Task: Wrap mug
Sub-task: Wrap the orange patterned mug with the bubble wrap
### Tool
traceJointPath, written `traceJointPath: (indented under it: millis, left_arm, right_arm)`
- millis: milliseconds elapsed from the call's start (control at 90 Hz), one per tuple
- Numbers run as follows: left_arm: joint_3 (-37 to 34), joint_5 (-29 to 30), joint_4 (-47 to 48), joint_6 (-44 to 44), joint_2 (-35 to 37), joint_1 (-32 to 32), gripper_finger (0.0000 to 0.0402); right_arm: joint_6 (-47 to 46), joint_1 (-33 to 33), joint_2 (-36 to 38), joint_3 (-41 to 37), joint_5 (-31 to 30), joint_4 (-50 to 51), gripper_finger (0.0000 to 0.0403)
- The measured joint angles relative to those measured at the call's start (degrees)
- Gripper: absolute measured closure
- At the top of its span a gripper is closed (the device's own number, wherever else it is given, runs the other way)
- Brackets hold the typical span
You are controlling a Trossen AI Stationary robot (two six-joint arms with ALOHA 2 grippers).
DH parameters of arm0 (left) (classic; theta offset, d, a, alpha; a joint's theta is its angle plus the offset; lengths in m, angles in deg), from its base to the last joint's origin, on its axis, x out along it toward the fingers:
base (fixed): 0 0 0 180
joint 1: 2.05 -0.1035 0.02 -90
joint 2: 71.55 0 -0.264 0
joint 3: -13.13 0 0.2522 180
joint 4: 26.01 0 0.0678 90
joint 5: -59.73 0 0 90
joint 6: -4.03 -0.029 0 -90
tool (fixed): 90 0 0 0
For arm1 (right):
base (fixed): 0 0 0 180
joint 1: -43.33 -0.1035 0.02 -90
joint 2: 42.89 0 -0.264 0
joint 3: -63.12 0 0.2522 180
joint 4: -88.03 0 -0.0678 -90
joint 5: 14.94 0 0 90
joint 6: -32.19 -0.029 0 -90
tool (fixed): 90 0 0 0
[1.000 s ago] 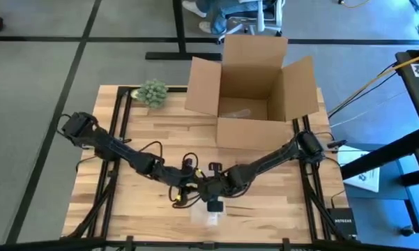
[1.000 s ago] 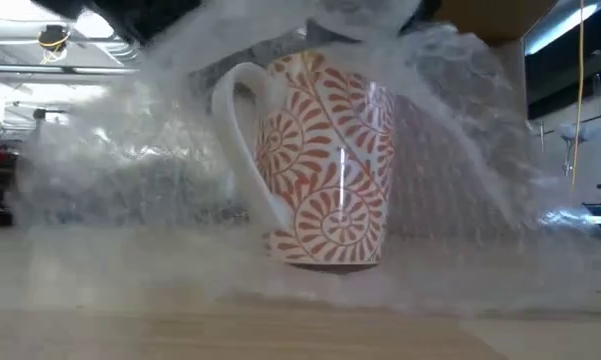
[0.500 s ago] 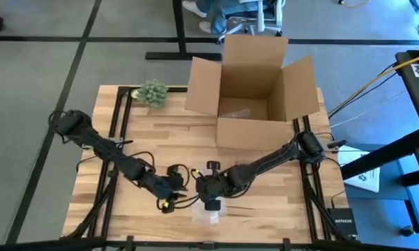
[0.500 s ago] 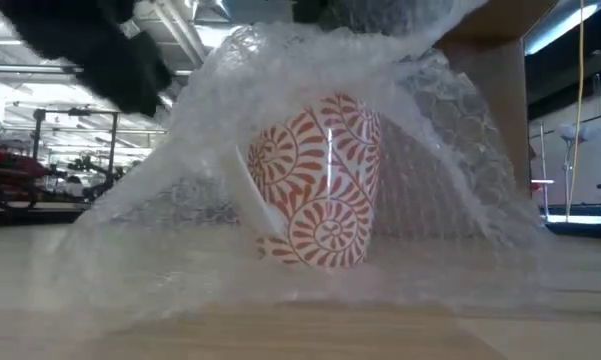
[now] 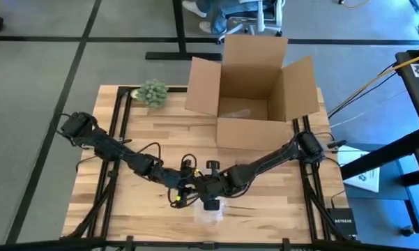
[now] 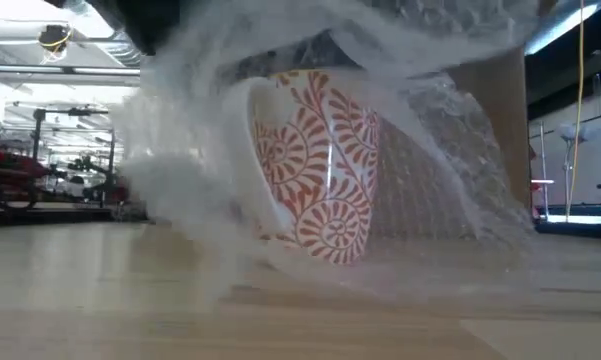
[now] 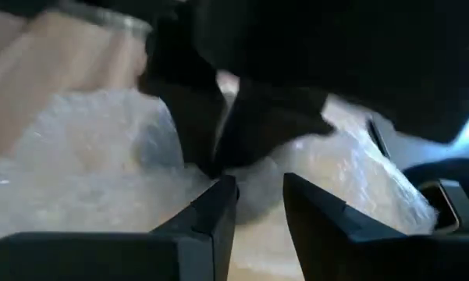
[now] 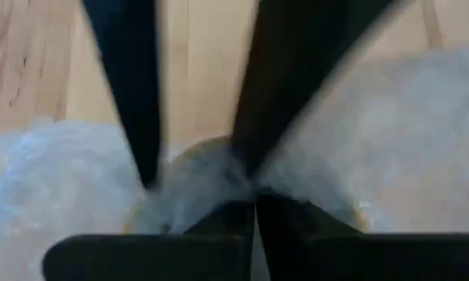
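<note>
A white mug [image 6: 320,170] with an orange swirl pattern stands tilted near the table's front edge, its handle [image 6: 242,150] toward the low view's left. Clear bubble wrap [image 6: 450,150] is draped over it. From above only the wrap bundle [image 5: 210,211] shows. My right gripper [image 5: 210,201] is shut on the wrap above the mug. My left gripper [image 5: 189,193] is right beside it on the left, open, its fingers [image 7: 218,204] just above the wrap [image 7: 86,156]. My right gripper pinches a gathered bunch of the bubble wrap [image 8: 218,176] between its two fingers, above the mug's mouth and coming from above. The wrap runs down from there over the mug's sides onto the table. Whether my left gripper touches the wrap cannot be told.
An open cardboard box [image 5: 251,90] stands at the table's far side, with a green clump [image 5: 153,93] to its left. Bare wooden table [image 5: 279,202] lies to either side of the mug.
My left gripper drew back toward the table's left and near edge, then returned to the mug beside my right gripper. The mug has tipped from upright to tilted. The wrap on its handle side has been pulled in closer.
</note>
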Motion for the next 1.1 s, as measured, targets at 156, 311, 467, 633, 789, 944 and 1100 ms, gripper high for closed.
traceJointPath:
  millis: [156,311,467,633,789,944,1100]
  left_arm:
    - [0.1,-0.5,-0.5,-1.2,-0.6,0.0,0.031]
    - [0.4,-0.9,-2.1,-0.5,-5.0,-1.5,0.031]
    - [0.4,-1.1,-3.4,2.0,-6.8,-1.9,0.031]
    - [0.3,-1.0,-3.4,2.2,-6.0,-1.9,0.031]
    - [0.3,-0.8,-3.4,2.4,-5.9,-2.0,0.031]
    - [0.2,-0.8,-3.3,2.4,-5.9,-2.0,0.031]
    - [0.1,-0.8,-5.2,2.0,-6.0,-2.0,0.031]
  right_arm:
    - [0.0,0.0,0.0,0.0,0.0,-0.4,0.0402]
    - [0.1,-0.1,-0.2,-0.1,0.7,0.7,0.0402]
    - [-0.7,-0.1,0.9,-0.1,1.3,2.3,0.0402]
    - [-1.4,-0.9,3.3,4.3,0.2,8.8,0.0402]
    - [-3.0,-1.7,6.3,8.4,-0.5,17.7,0.0402]
    - [-12.7,-5.4,8.8,8.4,2.6,24.5,0.0402]
    - [-23.1,-10.9,8.6,1.1,3.0,21.0,0.0402]
